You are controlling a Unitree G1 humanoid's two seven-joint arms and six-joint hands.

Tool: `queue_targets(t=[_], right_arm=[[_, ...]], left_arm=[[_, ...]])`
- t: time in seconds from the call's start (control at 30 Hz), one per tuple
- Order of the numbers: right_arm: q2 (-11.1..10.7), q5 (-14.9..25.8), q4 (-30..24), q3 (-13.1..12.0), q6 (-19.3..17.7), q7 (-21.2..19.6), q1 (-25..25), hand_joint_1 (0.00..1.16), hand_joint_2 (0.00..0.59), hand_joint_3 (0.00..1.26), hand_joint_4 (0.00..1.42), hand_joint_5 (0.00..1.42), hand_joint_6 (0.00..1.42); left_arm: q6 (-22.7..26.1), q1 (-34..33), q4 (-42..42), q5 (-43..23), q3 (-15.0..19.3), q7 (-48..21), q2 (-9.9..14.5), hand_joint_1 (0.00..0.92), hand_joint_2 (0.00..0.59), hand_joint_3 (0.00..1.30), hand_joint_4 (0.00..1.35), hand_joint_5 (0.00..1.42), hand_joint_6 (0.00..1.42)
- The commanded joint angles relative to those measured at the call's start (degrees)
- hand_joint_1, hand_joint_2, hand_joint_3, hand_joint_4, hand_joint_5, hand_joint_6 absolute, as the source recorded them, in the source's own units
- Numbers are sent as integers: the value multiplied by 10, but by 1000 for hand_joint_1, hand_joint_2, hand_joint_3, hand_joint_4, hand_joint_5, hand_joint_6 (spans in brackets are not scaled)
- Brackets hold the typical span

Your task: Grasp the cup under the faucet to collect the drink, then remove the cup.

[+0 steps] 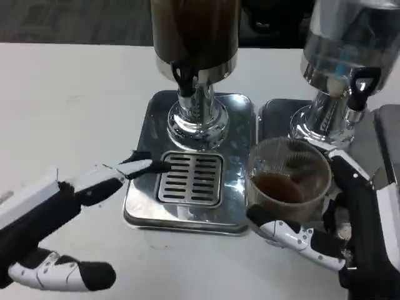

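Note:
A clear plastic cup (289,178) with brown drink in its bottom is held up to the right of the dispenser's drip tray (190,178), away from the faucet (183,76). My right hand (325,231) grips the cup, with fingers wrapped around its base and right side. My left hand (75,206) hovers at the lower left with its fingers apart. One fingertip reaches to the left edge of the drip grate. It holds nothing.
The dark drink dispenser (195,37) stands on a shiny metal base (237,119) at the centre back. A second dispenser (340,56) with a clear tank and black tap stands at the back right, just behind the cup. White table (69,106) spreads to the left.

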Motion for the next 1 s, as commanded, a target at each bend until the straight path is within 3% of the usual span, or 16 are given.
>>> queue_targets(t=[0.03,0.2,0.67,1.0], right_arm=[[-3,15,-43,-13,-23,11,19,1162,156,1006,1065,1184,1382],[-2,20,-69,-23,-28,25,45,1162,156,1006,1077,1184,1379],[3,30,-98,-37,-39,47,82,1162,156,1006,1078,1184,1379],[7,36,-111,-43,-39,63,90,1162,156,1014,1079,1184,1379]], left_arm=[[-54,23,-22,-5,14,13,18,0,59,117,0,13,56],[-96,47,-39,-21,21,27,29,0,55,115,0,0,44],[-145,90,-56,-49,21,52,52,0,53,115,0,0,41],[-153,112,-60,-53,17,65,57,0,51,143,0,6,40]])
